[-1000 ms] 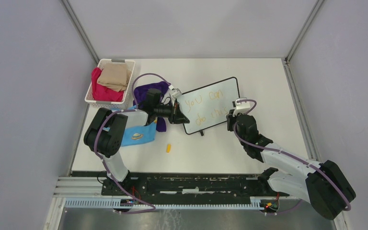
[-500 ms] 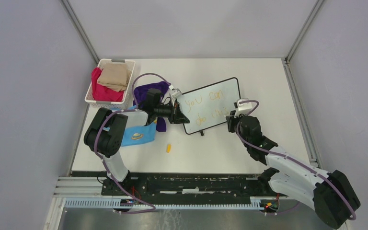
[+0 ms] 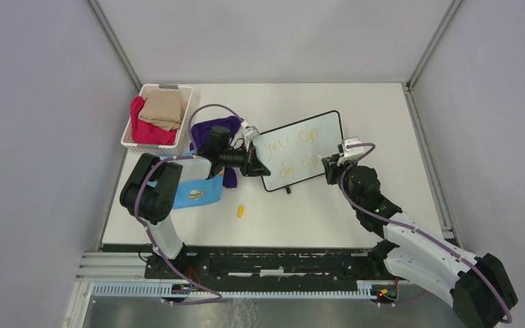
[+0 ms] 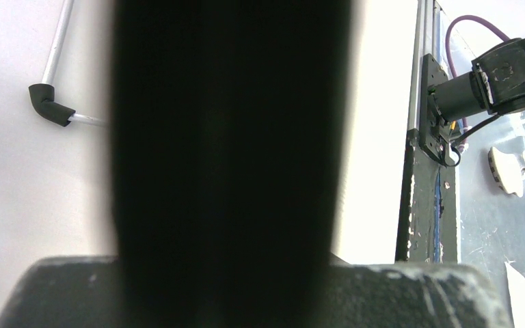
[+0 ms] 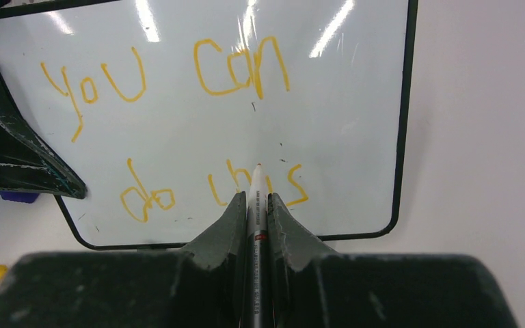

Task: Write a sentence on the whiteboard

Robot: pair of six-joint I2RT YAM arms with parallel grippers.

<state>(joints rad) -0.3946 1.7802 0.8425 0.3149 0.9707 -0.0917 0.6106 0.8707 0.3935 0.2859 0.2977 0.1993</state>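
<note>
Since the left fingers (image 5: 14, 157) are clamped on the whiteboard (image 3: 328, 130) at its left edge, it lies pinned mid-way across the surface (image 3: 383, 123), likely so strokes cannot shove it. The right fingers (image 5: 231, 219) pinch a marker (image 5: 256, 198), tip at "this" in the sentence (image 5: 256, 75).

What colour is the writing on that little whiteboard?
Yellow-orange. The writing stands out against the whiteboard, and shows best in the right wrist view.

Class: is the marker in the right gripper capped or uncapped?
Uncapped. The marker shows a bare tip beyond the right gripper, pointing at the whiteboard.
</note>
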